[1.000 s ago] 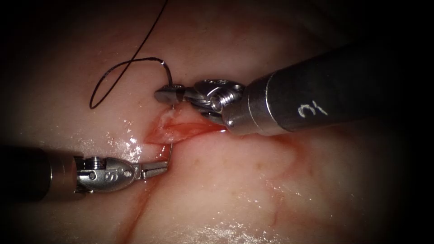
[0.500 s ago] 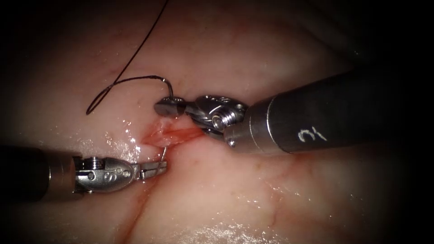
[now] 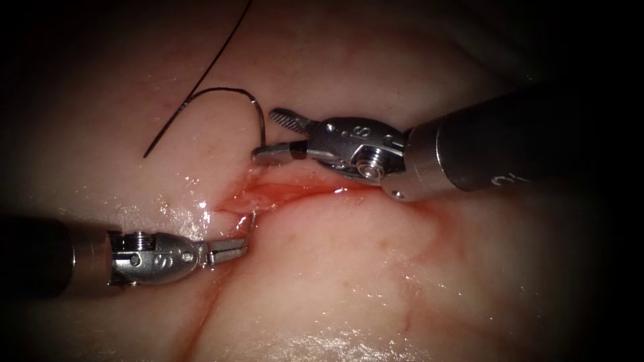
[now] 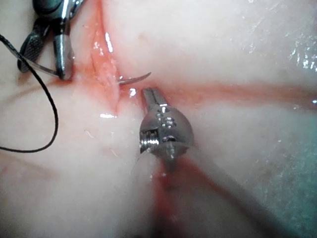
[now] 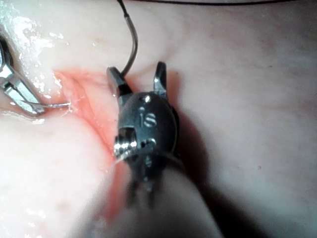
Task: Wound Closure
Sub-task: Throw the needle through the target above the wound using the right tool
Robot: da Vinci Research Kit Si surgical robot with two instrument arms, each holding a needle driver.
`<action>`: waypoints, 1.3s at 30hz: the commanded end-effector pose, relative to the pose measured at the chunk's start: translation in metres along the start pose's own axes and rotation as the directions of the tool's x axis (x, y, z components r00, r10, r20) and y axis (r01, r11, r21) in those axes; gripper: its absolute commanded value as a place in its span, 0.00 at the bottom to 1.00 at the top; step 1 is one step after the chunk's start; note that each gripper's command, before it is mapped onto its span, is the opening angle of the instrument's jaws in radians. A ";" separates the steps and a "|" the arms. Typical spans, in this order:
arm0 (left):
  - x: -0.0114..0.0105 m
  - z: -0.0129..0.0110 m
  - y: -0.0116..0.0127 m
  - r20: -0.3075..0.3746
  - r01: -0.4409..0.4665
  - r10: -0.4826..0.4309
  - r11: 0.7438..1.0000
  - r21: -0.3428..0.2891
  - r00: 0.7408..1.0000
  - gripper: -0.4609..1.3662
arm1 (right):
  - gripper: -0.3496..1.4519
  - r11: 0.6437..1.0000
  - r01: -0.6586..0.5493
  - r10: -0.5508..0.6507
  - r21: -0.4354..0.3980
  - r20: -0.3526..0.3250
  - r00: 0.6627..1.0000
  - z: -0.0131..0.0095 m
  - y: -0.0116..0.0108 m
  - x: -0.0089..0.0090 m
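The curved needle passes through the tissue across the cut [image 3: 268,194]. Its tail [image 3: 260,131] stands out of the far lip with the black thread [image 3: 201,94] running up and left from it. Its tip [image 3: 251,221] comes out of the near lip. My left tool [image 3: 243,247] reaches in from the left with jaws nearly shut beside that tip, not holding the needle. My right tool [image 3: 265,134] hangs beside the tail with both jaws spread wide and nothing in them. The right wrist view shows those spread jaws [image 5: 135,69] next to the needle's tail [image 5: 132,49].
Red fluid lines the cut and trails down the tissue toward the lower left [image 3: 208,315]. A thread loop [image 4: 49,114] lies on the tissue left of the cut. The right tool's dark shaft [image 3: 510,134] crosses the upper right.
My right tool's jaws went from shut on the needle's tail to wide open, letting it go, and the tool drew back right. The thread loop shifted. The left tool stayed put.
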 end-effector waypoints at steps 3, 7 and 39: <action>0.0000 0.0000 0.0000 0.000 0.000 0.000 1.000 -0.007 1.000 0.06 | 0.97 1.000 0.010 -0.010 0.019 -0.001 1.000 0.0000 0.0000 0.0012; 0.0000 0.0000 0.0000 0.000 0.000 0.000 1.000 -0.007 1.000 0.06 | 0.95 0.999 -0.002 0.002 0.032 -0.002 1.000 0.0001 -0.0007 0.0024; -0.0001 -0.0002 -0.0002 0.000 -0.007 0.007 1.000 -0.009 1.000 0.06 | 0.00 0.950 -0.295 0.293 0.103 0.031 0.956 0.0010 -0.0036 0.0053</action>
